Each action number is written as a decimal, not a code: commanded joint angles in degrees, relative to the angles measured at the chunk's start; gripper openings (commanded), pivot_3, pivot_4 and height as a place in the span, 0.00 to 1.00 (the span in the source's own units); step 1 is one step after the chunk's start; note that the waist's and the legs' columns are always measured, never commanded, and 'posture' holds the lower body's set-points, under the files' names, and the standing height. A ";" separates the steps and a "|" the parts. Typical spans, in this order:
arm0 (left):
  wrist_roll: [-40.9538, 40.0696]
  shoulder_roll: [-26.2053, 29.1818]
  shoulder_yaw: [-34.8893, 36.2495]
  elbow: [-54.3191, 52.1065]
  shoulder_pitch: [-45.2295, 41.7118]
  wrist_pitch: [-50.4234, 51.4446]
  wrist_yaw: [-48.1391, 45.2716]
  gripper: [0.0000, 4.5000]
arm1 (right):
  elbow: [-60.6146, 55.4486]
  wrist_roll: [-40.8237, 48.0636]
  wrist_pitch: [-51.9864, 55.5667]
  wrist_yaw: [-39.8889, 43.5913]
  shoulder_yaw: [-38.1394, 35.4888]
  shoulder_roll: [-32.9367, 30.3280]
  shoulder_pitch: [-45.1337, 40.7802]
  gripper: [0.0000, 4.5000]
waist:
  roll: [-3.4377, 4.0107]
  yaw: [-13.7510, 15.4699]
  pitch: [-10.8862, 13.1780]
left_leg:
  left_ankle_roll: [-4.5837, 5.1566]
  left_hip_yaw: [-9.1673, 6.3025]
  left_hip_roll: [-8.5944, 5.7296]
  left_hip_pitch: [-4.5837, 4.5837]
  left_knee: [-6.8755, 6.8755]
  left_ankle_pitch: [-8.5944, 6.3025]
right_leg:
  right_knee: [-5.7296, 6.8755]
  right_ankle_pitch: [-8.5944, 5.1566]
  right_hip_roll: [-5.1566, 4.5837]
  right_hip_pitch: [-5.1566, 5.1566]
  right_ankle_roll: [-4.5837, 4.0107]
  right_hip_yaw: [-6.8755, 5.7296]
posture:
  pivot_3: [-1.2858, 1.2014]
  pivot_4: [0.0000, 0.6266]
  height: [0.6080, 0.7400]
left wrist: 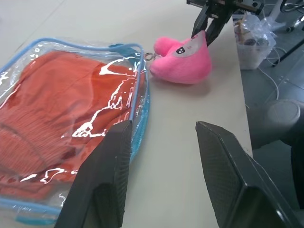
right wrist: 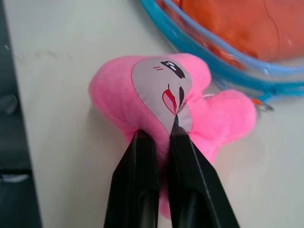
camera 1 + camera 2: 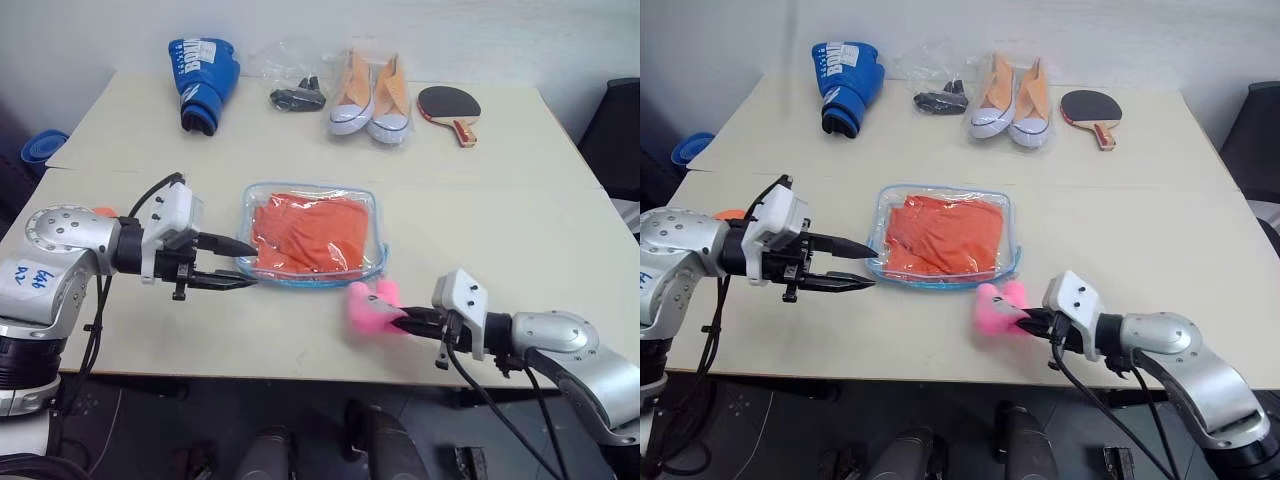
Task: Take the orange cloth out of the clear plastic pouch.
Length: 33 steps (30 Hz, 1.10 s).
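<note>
Pinching pink plush charm [image 2: 156, 109], right gripper [image 3: 408, 320] just beside clear plastic pouch [image 3: 312, 236]; left gripper [image 3: 240, 264] spread at opposite edge.

Clear plastic pouch [image 3: 311, 235]: flat, rectangular, transparent, light-blue edging, rounded corners; lies flat near middle of pale table, closer to front edge. Glossy film wrinkled, glare streaks across top. Orange cloth [image 3: 308, 232]: folded, ribbed texture, inside pouch, fills most of it, seen through film. Pink plush charm [image 3: 372, 306]: soft, printed cartoon face on grey patch; joined to pouch's near right corner by small metal ring, rests on table just beside pouch.
</note>
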 commanded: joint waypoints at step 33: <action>13.33 -17.45 -21.47 9.29 -12.78 -11.62 -7.48 0.50 | -8.88 -12.65 -2.12 2.03 8.38 -1.23 -0.24 0.71 | -0.02 0.39 -0.02 | 0.05 -0.09 -0.08 -0.06 0.15 -0.01 | 0.06 0.00 0.07 0.04 0.00 -0.04 | 0.52 0.24 1.00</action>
